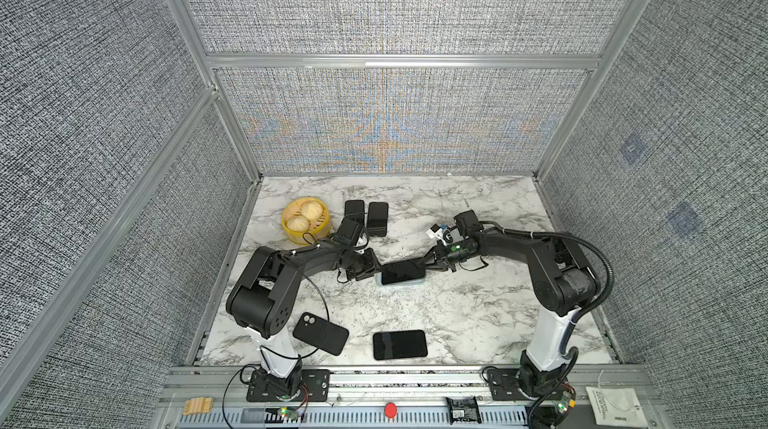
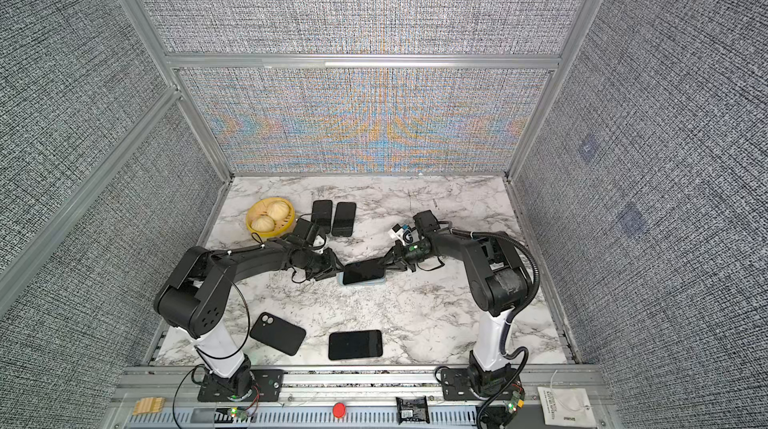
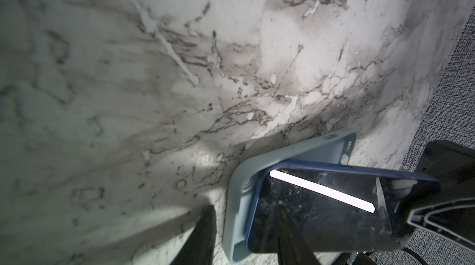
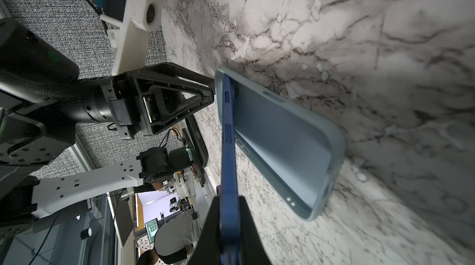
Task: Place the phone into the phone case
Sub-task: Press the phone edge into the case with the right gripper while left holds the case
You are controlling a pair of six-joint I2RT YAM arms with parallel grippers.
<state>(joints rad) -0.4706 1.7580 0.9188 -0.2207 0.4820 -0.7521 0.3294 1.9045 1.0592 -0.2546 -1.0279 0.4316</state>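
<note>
A light-blue phone case (image 1: 399,284) (image 2: 361,284) lies open side up at the middle of the marble table. The phone (image 1: 401,272) (image 2: 363,272), blue-edged with a black screen, is tilted over it. Its left end sits inside the case (image 4: 282,143) and its right end is raised. My right gripper (image 1: 428,267) (image 4: 229,199) is shut on the raised end of the phone (image 4: 228,148). My left gripper (image 1: 372,272) (image 3: 245,207) is open astride the case's left end. One finger stands off the case (image 3: 295,148) on the table side. The other is over the phone's screen (image 3: 321,212).
A yellow steamer basket (image 1: 287,228) with two buns stands at the back left, beside two dark phones (image 1: 354,213) (image 1: 377,218). A black case (image 1: 320,333) lies front left by the left arm's base, and another black phone (image 1: 400,344) front centre. Grey walls close three sides.
</note>
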